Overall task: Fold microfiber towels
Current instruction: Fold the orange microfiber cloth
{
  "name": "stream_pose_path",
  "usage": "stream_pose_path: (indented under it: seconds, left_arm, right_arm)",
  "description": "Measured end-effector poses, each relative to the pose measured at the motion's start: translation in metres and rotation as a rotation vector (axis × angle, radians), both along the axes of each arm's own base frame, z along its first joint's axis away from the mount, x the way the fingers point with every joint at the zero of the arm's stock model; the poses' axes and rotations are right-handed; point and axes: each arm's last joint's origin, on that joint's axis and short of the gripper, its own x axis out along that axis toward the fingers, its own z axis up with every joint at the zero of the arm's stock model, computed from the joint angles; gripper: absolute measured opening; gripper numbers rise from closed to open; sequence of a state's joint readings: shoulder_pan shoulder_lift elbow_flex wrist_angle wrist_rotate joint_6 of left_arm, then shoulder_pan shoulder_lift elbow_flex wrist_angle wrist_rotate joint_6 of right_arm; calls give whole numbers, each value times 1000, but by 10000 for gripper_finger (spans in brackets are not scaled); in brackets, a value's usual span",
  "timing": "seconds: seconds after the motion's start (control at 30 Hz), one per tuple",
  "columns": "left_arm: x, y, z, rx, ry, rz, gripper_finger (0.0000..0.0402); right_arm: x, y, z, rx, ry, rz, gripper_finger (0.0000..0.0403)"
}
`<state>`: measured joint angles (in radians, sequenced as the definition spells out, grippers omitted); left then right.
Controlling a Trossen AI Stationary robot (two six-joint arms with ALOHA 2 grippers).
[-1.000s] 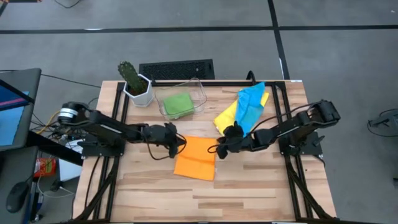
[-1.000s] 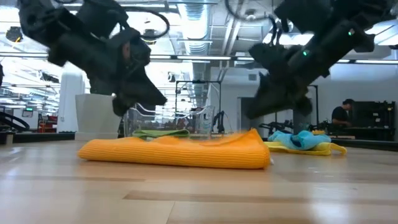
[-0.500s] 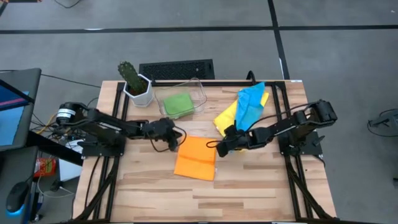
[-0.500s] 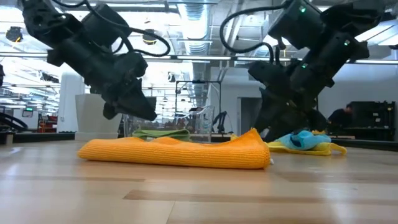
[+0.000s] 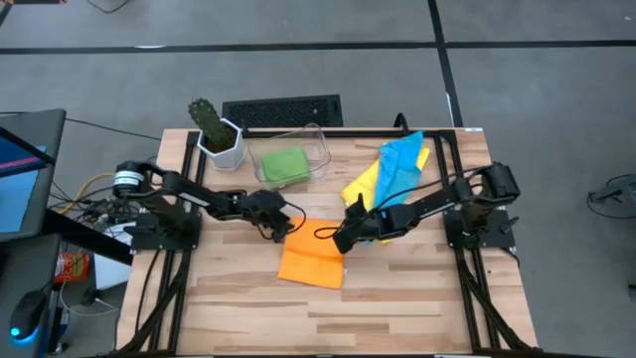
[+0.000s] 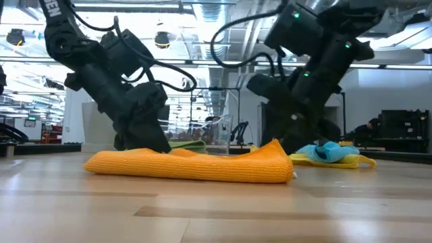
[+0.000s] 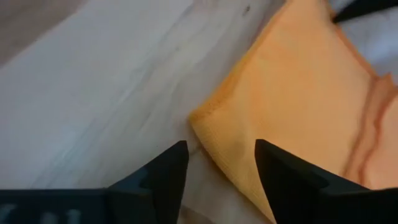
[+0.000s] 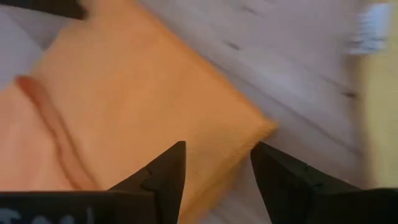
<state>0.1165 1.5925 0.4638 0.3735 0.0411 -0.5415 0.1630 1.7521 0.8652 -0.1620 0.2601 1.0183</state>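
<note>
Both arms are coming down to the far corners of the orange towel (image 5: 313,254), which is lying folded in the middle of the desk (image 5: 397,298). The left end effector (image 7: 217,165) and the right end effector (image 8: 214,165) were higher a moment ago; now each is spread open around its corner, holding nothing. I judge they are preparing to pinch the corners for the next fold.

A light wooden table (image 5: 397,298) holds an orange towel (image 5: 313,254) centrally, blue (image 5: 400,164) and yellow (image 5: 362,186) towels far right, a clear bin (image 5: 320,149) and apparently a potted cactus (image 5: 215,132) far left.
</note>
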Motion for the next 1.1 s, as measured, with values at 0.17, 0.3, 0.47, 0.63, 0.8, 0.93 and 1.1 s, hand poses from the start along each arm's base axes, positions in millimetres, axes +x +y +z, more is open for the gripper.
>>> stream_pose_path:
  seconds: [0.17, 0.3, 0.47, 0.63, 0.8, 0.93, 1.1]
  left_arm:
    - [4, 2, -3, 35, 14, 50, 192]
    - [3, 4, -4, 52, 26, 140, 192]
    - [3, 5, -12, 53, 59, 163, 176]
    - [6, 6, -20, 48, 51, 178, 128]
    - [7, 6, -21, 44, 40, 175, 67]
    - [7, 6, -21, 32, 41, 167, 21]
    - [8, 5, -16, -13, -10, 184, 5]
  right_arm:
    - [7, 1, -5, -6, 70, -14, 205]
    - [6, 1, -5, 10, 99, -15, 205]
    - [6, 2, -5, 13, 98, -16, 205]
    - [5, 1, -5, 14, 111, -21, 189]
    - [3, 1, -6, 3, 131, -12, 108]
    - [3, 1, -7, 5, 133, -11, 29]
    - [7, 5, -3, 8, 129, 17, 21]
